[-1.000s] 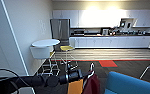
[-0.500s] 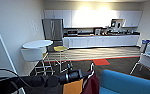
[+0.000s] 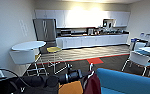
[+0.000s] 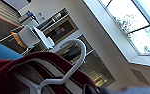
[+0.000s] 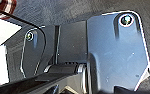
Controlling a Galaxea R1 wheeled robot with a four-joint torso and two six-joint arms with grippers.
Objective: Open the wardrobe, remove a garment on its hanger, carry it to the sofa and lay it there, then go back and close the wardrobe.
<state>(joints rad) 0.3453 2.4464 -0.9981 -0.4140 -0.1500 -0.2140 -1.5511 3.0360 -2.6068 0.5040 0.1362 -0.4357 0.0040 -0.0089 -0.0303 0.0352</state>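
One maroon jacket (image 3: 92, 85) hangs on one thin white hanger (image 4: 73, 66) held in the left end effector (image 3: 87, 73), just beside one bright blue sofa (image 3: 131, 82). Two white chairs (image 3: 139, 58), one round white table (image 3: 28, 45).

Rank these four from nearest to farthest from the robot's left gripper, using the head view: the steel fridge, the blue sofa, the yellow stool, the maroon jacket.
Measured from the left gripper, low in the middle of the head view:
1. Maroon jacket, hanging right below it on the white hanger.
2. Blue sofa, just to its right.
3. Yellow stool, ahead and left, beside the round table.
4. Steel fridge, at the far wall, left.
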